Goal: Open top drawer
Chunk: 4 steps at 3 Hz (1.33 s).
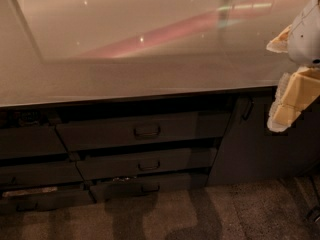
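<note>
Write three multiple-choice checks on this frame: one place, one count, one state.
1. Where is the gripper relative to the top drawer?
A) right of it, up by the countertop edge
B) clamped on it at centre
C) left of it, low down

2. How many loop-handled fronts stack in the centre column, top drawer included?
A) one
B) three
C) five

3. What state is the top drawer in?
A) pulled wide, inside showing
B) no inside showing, handle untouched
C) front missing

Key:
1 A, the gripper sits at the right edge, well clear of the drawer.
2 B, three handles line up one under another.
3 B, only the dark front shows.
</note>
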### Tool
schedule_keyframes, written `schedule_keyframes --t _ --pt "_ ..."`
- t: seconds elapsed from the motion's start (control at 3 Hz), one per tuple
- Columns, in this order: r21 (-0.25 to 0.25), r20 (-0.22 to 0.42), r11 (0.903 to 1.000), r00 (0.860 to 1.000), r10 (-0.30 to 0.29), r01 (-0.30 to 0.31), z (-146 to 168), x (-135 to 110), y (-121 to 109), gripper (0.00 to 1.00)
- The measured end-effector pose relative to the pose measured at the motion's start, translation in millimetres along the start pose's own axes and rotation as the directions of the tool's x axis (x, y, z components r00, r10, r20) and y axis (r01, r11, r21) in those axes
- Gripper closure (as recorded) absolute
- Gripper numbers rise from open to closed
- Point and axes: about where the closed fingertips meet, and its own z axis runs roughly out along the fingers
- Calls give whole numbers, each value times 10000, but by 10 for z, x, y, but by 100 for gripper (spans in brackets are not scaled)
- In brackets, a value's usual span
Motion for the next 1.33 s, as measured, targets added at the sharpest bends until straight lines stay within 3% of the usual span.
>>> schedule_keyframes --t 0.67,1.0,1.33 --pt "-82 118 9999 9998 136 -135 7 11 -34 0" --pt "-194 243 9974 9973 -690 694 67 -275 87 0" --pt "-389 281 9834 9840 -1761 1771 164 -602 340 0"
